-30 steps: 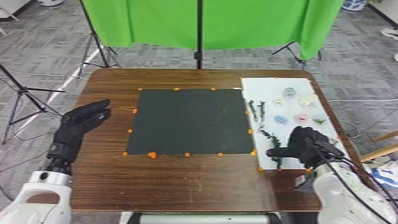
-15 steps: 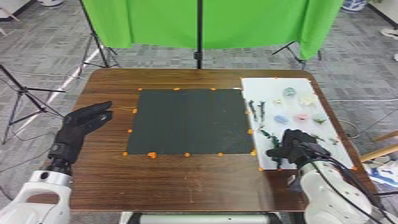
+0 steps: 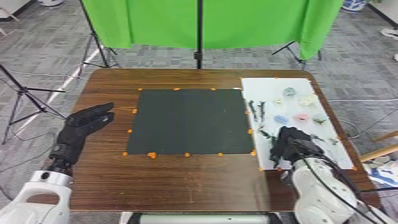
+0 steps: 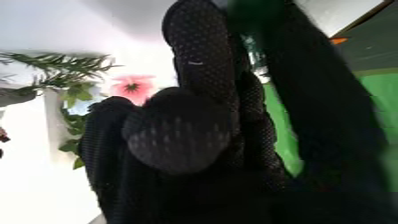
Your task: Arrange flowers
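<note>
Over the near-left part of the white board (image 3: 269,85), my right hand (image 3: 290,141) points level among green sprigs, partly covering the leafy sprig (image 3: 266,134). In the right wrist view the same hand (image 4: 209,65) is shut, its fingers curled in against the thumb; a blurred dark green patch lies near their upper ends. Farther up the board are a blue flower (image 3: 282,120), a pink flower (image 3: 302,118), a cream flower (image 3: 306,100) and two thin green stems (image 3: 261,111). The pink flower (image 4: 133,87) is beside the fingers. My left hand (image 3: 87,120) is open at the table's left side.
A dark square mat (image 3: 191,121) with orange markers round it lies mid-table, left of the board. Brown wood (image 3: 187,182) borders it in front. Beyond the table hang a green cloth (image 3: 151,25) and a black stand pole (image 3: 199,37).
My right hand has moved left and a little nearer the board's front-left part, over the leafy sprig. The left hand has barely moved.
</note>
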Controlling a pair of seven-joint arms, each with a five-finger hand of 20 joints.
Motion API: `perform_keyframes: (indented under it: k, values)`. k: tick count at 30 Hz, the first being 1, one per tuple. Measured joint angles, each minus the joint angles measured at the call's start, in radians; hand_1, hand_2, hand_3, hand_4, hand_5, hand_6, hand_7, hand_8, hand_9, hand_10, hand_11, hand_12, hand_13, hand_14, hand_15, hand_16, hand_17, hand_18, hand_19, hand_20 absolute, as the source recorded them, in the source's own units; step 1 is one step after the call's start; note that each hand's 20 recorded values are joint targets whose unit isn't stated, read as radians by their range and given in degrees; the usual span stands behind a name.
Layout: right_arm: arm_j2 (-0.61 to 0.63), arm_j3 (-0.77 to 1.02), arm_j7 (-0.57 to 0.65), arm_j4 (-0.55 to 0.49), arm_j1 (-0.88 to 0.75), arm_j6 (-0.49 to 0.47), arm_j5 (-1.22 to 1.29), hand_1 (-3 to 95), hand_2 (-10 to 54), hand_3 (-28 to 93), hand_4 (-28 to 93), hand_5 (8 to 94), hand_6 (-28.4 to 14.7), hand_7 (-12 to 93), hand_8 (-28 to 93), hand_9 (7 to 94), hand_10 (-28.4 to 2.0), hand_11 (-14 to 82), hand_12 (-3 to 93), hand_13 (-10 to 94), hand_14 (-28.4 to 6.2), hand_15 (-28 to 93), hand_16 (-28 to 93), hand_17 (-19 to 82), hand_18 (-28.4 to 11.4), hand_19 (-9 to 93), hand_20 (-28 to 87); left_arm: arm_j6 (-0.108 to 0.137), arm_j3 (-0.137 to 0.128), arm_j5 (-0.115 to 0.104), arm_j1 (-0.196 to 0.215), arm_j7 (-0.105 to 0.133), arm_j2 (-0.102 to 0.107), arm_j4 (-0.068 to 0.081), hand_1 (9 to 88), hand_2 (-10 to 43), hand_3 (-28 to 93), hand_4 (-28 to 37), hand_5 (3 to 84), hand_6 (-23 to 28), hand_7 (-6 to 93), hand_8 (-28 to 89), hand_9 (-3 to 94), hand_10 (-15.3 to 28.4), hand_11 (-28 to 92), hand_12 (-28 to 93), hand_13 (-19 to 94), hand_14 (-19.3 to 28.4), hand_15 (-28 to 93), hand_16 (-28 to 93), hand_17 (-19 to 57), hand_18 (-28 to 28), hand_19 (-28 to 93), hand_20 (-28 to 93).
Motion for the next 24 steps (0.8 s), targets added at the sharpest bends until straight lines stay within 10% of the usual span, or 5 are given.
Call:
perform_keyframes:
  k: [24]
  values:
    - [0.008, 0.094, -0.028, -0.097, -0.066, 0.17, 0.077, 86.8, -9.5, -28, 68, 81.6, -4.0, 31, 26, 91.1, -11.4, 42.7, 34.9, 94, 1.2, 69, 23, 77, -6.5, 93, 48, -0.006, 0.0, 0.002, 0.0, -0.014, -0.007, -0.003, 33.4, -2.7, 61, -16.5, 47.1, 5.5, 9.9, -5, 45.4, 14.9, 18, 11, 36, 18.8, 19, -1, 8.9, 11.6, 8, 17]
